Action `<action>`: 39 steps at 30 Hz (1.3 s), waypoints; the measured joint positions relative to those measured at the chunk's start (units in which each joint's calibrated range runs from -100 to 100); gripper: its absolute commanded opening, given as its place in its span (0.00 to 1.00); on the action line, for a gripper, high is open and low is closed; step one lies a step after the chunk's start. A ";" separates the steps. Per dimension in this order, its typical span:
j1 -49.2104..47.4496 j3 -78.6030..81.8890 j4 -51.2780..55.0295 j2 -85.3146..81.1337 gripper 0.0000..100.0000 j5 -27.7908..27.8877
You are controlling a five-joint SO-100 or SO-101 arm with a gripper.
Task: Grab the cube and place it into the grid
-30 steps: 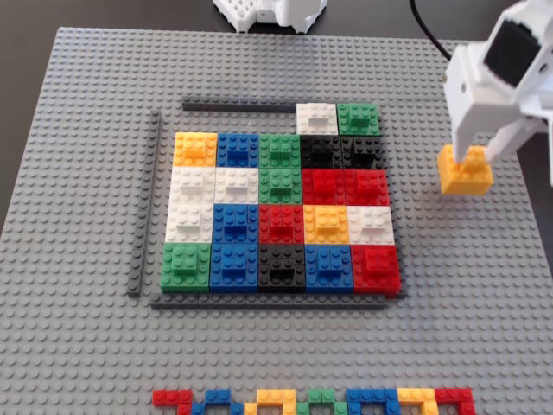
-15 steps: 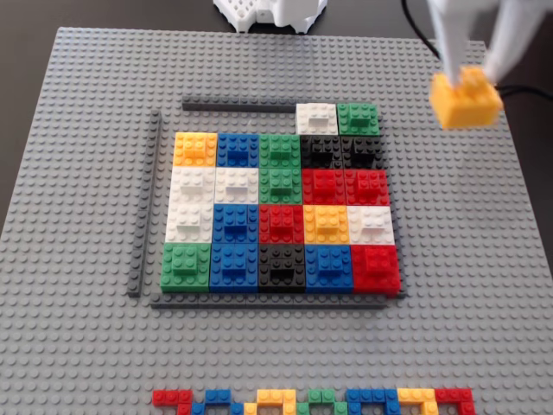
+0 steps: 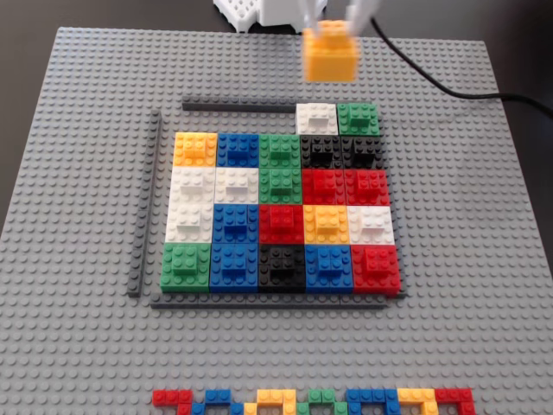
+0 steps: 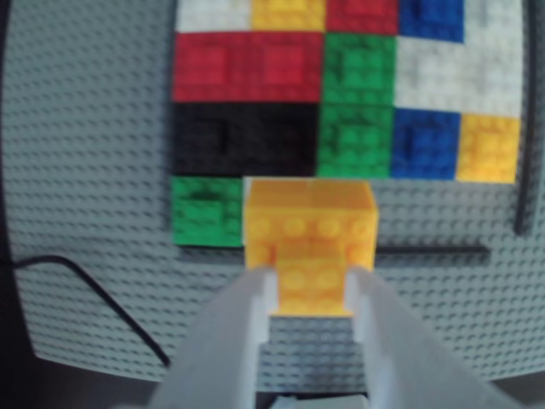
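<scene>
The orange-yellow cube (image 3: 330,54) hangs in the air above the far edge of the baseplate, held by its raised top brick. My gripper (image 3: 333,24) is shut on it, with only the white fingertips showing at the top of the fixed view. In the wrist view the cube (image 4: 309,230) fills the centre between my two white fingers (image 4: 247,315), and the gripper (image 4: 311,277) clamps its upper brick. The grid (image 3: 281,207) lies in the middle of the baseplate; its far row holds only a white block (image 3: 316,118) and a green block (image 3: 358,118). The grid (image 4: 341,85) sits nearer than the cube.
A large light grey studded baseplate (image 3: 69,328) carries everything. Dark grey strips (image 3: 238,106) edge the grid at the far, left and near sides. A zigzag row of small coloured bricks (image 3: 311,400) runs along the near edge. A black cable (image 3: 449,86) crosses the far right corner.
The gripper has lifted the cube off the right side of the baseplate and carried it up and to the left, to above the far edge behind the grid.
</scene>
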 measured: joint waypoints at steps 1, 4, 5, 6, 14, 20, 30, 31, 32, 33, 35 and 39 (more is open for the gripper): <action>1.24 2.56 -0.39 -1.27 0.01 0.73; 4.67 9.97 -1.81 -4.33 0.01 2.83; 5.69 12.27 -2.25 -4.92 0.01 3.52; 6.64 14.30 -2.78 -5.26 0.01 4.10; 11.01 24.01 -6.35 -4.24 0.01 6.06; 10.79 26.13 -8.16 -2.21 0.01 6.06; 7.87 27.10 -10.26 1.19 0.01 4.40; 7.87 27.27 -10.45 1.44 0.01 4.20; 7.87 27.45 -10.65 1.87 0.01 4.10; 7.80 27.54 -10.84 2.21 0.01 4.00; 7.29 27.54 -11.18 2.54 0.01 3.86; 6.85 27.54 -11.97 3.48 0.01 3.91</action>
